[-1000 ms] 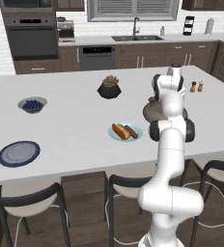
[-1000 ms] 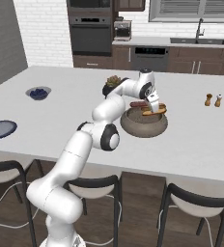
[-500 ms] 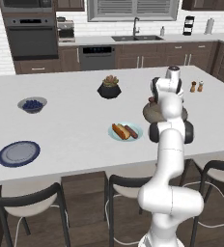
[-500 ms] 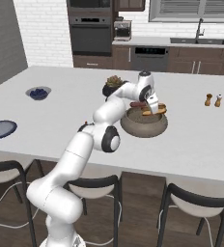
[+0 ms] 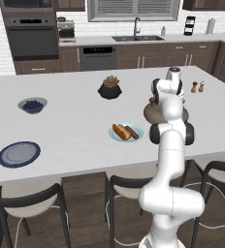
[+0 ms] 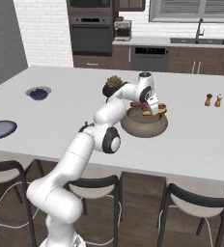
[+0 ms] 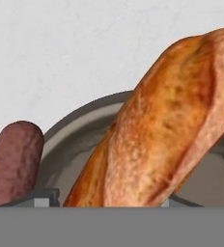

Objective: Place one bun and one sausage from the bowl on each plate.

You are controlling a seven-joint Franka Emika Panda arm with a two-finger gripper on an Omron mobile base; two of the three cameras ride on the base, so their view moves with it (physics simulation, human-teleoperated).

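Closing on bun (image 7: 169, 120) inside bowl (image 6: 144, 126), sausage (image 7: 13, 161) just beside it on the rim side; gripper (image 6: 154, 108) down in bowl, jaws partway in around bun, firm hold not confirmable. Best to squeeze mid-length, lift straight up clear of rim, carry to grey-blue plate (image 5: 18, 154), far left, bare. Teal plate (image 5: 126, 132) already loaded with bun and sausage. White island counter (image 5: 75, 121); berry bowl (image 5: 32, 104), plant pot (image 5: 109, 88), shakers (image 5: 198, 87); dark cabinets, oven behind.

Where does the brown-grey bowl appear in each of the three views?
Left base view: the bowl sits right of centre, mostly hidden behind the white arm.
Right base view: the bowl is at centre, in front of the arm's wrist.
Hand view: its rim arcs behind the bun.
Shared landmark: the black plant pot.
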